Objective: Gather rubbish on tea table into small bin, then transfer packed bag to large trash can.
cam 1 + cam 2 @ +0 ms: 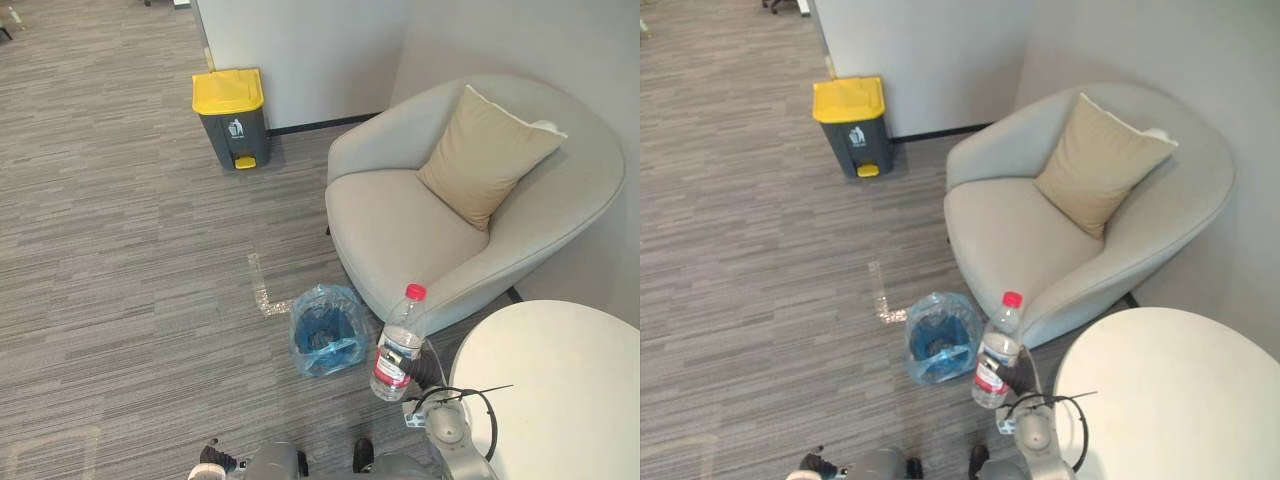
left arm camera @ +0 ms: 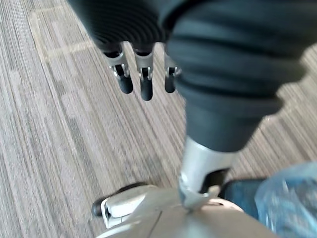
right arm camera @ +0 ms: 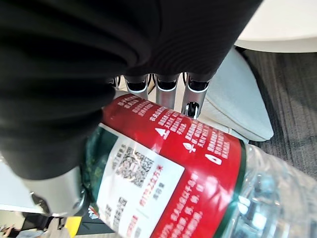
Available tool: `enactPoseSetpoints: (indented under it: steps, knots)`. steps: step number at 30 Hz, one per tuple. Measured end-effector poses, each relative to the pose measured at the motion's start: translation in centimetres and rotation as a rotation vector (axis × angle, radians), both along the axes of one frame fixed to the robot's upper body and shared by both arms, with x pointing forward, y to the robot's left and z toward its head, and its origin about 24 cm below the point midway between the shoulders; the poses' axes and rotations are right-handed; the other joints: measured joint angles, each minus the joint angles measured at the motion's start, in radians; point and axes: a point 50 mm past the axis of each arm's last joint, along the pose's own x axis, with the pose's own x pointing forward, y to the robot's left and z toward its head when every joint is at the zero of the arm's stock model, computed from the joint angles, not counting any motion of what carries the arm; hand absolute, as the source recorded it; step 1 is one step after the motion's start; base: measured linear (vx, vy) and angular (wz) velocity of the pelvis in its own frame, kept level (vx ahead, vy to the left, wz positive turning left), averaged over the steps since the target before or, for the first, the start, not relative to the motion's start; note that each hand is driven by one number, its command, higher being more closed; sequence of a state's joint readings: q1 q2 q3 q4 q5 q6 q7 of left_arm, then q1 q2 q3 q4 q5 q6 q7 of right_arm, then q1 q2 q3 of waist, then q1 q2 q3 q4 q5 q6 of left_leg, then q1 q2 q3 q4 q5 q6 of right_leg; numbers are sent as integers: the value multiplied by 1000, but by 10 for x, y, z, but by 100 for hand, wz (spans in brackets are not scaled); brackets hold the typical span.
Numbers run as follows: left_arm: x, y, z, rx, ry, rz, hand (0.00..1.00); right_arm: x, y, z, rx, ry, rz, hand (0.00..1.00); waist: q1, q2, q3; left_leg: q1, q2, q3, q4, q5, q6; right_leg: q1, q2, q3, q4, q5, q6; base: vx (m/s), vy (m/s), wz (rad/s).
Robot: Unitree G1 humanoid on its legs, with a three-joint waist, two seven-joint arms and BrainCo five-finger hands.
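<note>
Gripping bottle, right hand beside small bin; left hand slack.

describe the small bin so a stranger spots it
Find the grey armchair with the tan cushion. On the carpet by its front stands the small bin. Unlike the yellow-lidded trash can, it is lidless with a blue bag.

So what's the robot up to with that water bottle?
It is tidying up. Its right hand is curled round a red-capped water bottle, held upright between the round white table and the blue-bagged small bin on the floor, not yet in it. The left hand hangs open over the carpet. The yellow-lidded large trash can stands by the wall.
</note>
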State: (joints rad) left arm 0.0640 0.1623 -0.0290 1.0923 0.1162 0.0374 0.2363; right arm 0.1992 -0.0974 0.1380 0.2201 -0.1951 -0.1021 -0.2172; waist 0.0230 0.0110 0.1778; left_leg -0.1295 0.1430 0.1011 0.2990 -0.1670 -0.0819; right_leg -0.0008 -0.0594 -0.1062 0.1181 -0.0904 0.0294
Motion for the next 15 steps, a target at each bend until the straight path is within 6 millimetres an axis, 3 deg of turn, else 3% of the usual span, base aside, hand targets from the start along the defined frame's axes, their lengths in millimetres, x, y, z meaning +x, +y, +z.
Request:
enactPoseSetpoints:
  steps: [1,2,4,7,11,15]
  knots:
    - [-1,1,0,6,3,3,0,0,-1,-2,-6,8,1,100,-2,-3,4,6,-6,1,-2,6,-19,3,-5,10,0,-4,13,92,291,-7]
    - [0,3,0,13,5,-9,0,-1,1,-6,-2,28,8,100,4,-27,3,30,-48,6,-36,19,2,4,-40,31,-9,9,25,64,226,2]
    - [0,5,1,22,11,-32,0,-2,5,-7,12,34,10,100,11,-43,-1,32,-75,26,-40,17,8,5,-68,38,-22,11,36,62,253,-6]
    - [-1,3,0,22,22,-71,0,-2,7,-8,15,36,17,100,14,-44,-2,69,-114,31,-57,14,33,29,-99,61,-40,19,51,24,148,-10]
    - [-1,4,0,32,31,-98,0,0,10,-13,-1,57,49,100,14,-46,-5,75,-122,38,-81,23,47,18,-102,66,-46,22,56,-29,34,-9]
    - [12,-2,2,21,-3,-99,0,19,14,-9,-71,38,134,100,11,-11,29,-20,-113,42,-62,42,53,-94,-96,80,1,32,69,-98,-38,-7]
